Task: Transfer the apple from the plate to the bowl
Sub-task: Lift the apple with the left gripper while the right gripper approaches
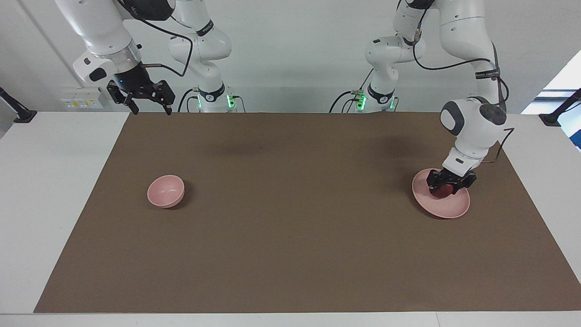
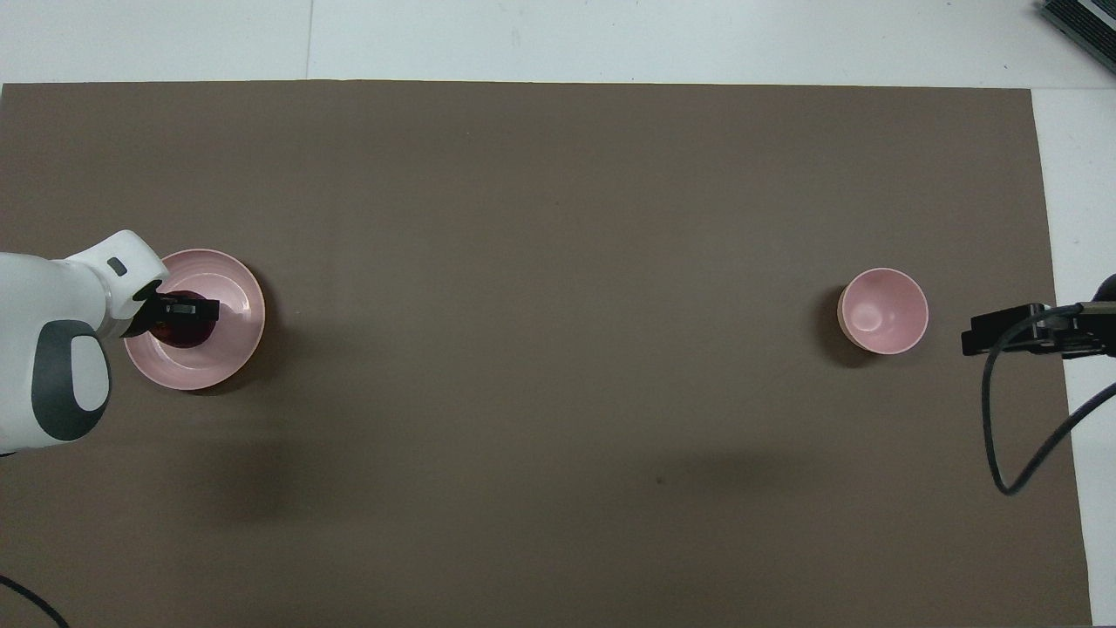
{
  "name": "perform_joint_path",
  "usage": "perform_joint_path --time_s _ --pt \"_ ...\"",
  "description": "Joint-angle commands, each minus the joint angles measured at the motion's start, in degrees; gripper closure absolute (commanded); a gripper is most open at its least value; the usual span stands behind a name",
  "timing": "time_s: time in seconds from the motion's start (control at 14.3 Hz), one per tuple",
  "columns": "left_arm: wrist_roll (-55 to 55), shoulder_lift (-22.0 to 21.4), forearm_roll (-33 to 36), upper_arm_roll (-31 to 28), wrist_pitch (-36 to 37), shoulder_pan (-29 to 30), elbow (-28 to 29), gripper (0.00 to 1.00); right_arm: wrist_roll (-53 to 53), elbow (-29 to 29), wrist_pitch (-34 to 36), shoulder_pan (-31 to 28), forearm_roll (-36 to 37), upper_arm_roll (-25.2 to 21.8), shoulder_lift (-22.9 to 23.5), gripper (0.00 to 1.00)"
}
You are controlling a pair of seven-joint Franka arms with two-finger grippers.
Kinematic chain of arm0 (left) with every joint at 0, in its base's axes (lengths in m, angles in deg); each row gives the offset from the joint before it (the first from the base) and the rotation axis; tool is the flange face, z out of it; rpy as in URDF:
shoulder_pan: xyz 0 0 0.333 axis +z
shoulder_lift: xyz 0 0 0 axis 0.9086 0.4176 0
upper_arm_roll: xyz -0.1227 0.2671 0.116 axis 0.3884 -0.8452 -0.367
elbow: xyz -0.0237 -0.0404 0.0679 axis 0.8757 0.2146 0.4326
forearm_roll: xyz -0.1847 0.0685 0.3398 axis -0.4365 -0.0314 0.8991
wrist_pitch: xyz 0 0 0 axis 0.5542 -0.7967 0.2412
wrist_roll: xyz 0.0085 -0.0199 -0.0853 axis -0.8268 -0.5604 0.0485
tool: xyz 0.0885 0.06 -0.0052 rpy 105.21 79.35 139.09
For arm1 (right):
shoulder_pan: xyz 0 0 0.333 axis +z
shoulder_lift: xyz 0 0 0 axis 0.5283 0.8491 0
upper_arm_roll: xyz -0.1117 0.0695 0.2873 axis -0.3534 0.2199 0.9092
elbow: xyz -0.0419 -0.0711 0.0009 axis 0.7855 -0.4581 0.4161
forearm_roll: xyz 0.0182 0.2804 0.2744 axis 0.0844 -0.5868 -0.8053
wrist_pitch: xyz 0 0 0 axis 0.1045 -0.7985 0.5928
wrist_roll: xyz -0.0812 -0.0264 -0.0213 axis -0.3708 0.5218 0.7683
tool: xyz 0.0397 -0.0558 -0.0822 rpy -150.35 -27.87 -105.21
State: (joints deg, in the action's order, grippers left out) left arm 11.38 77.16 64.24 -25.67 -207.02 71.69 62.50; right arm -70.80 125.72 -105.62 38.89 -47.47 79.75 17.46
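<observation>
The dark red apple (image 1: 443, 191) sits on the pale pink plate (image 1: 455, 210) at the left arm's end of the table. My left gripper (image 1: 447, 185) is down on the plate, its fingers closed on either side of the apple. In the overhead view the left gripper (image 2: 180, 319) covers most of the apple (image 2: 187, 337) on the plate (image 2: 237, 288). The small pink bowl (image 1: 166, 191) stands empty toward the right arm's end; it also shows in the overhead view (image 2: 882, 310). My right gripper (image 1: 150, 108) waits open, raised over the mat's edge by its base.
A brown mat (image 1: 290, 227) covers most of the white table, with bare mat between the plate and the bowl. The right arm's cable (image 2: 1003, 436) hangs over the mat's edge beside the bowl.
</observation>
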Motion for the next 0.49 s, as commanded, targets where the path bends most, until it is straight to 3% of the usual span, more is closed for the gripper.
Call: perform_joint_path --time_s 0.0,0.21,0.42 --pt "0.13 -3.93 -1.01 2.16 5.04 -0.30 -1.21 1.00 -2.39 1.72 -1.23 -0.93 -3.54 0.07 -1.21 0.00" --pt "6.01 -6.57 -7.22 7.78 8.64 -0.21 -3.32 1.00 -7.05 2.07 -0.79 -0.67 -6.60 0.15 -0.60 0.00" --pt "7.08 -8.25 -18.82 11.31 12.95 -0.21 -6.57 1.00 -16.35 3.57 -0.53 -0.67 -13.10 0.15 0.28 0.00"
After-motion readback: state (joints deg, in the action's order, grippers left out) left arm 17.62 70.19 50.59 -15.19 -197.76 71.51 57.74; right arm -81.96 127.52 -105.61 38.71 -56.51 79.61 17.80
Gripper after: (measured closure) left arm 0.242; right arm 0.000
